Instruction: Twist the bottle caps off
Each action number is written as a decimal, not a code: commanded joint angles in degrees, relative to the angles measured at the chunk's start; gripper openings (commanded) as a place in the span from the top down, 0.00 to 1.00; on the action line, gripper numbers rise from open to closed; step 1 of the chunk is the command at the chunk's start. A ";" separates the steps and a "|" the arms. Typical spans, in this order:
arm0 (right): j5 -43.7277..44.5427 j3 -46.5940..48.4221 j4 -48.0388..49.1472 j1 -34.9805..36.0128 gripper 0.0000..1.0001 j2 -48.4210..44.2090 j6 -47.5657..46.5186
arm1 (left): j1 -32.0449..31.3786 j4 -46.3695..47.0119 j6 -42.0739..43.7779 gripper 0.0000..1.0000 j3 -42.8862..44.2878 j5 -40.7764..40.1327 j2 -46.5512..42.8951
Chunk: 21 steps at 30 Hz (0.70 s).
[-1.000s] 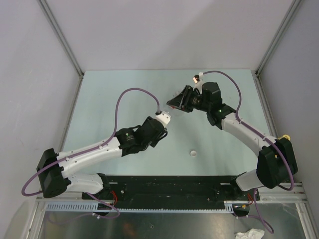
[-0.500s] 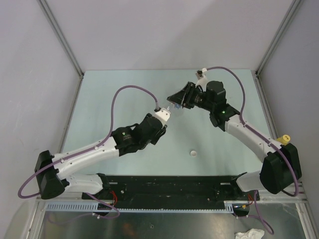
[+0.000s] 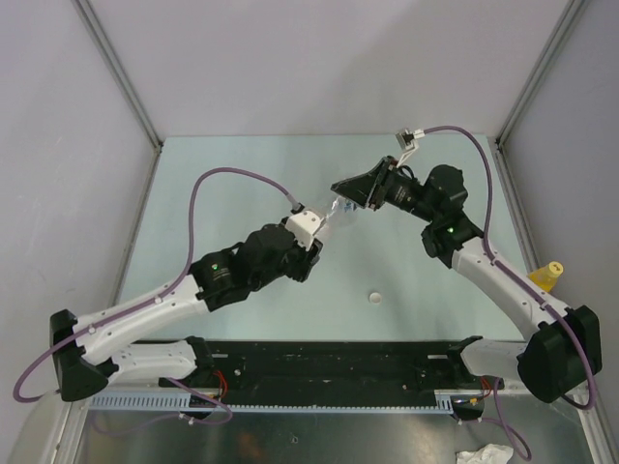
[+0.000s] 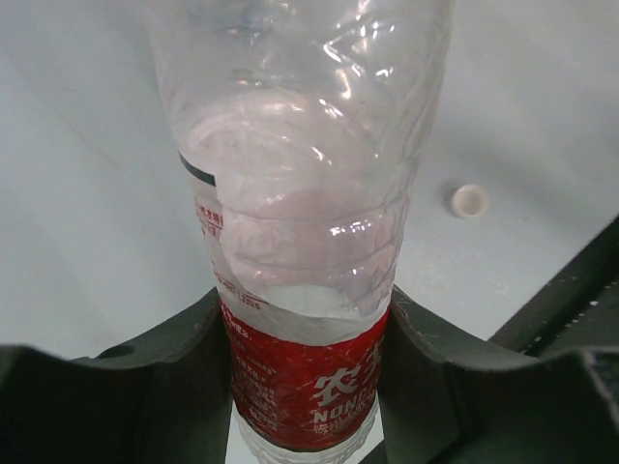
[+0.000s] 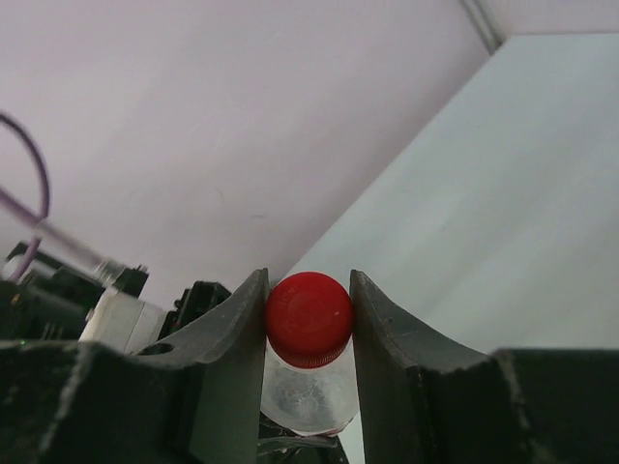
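My left gripper [image 4: 305,329] is shut on the clear bottle with the red label [image 4: 305,382] and holds it above the table. In the top view the bottle [image 3: 338,209] spans the gap between the left gripper [image 3: 317,230] and the right gripper [image 3: 352,189]. My right gripper [image 5: 308,302] is shut on the bottle's red cap [image 5: 308,319], one finger on each side, with the clear bottle neck [image 5: 305,398] below it. A loose white cap [image 3: 375,298] lies on the table and also shows in the left wrist view [image 4: 468,200].
A bottle with orange-yellow liquid and a yellow cap [image 3: 546,275] stands at the right edge of the table, beside the right arm. Grey walls close the back and sides. A black rail [image 3: 338,362] runs along the near edge.
The left arm has stretched out and its base link has swung left. The right wrist has drawn back to the right, so the bottle now shows between the grippers. Both grips have held.
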 commanded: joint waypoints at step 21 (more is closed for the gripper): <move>-27.17 -4.31 50.54 -2.47 1.00 2.12 20.21 | -0.04 18.81 5.63 0.75 -6.78 43.63 -12.73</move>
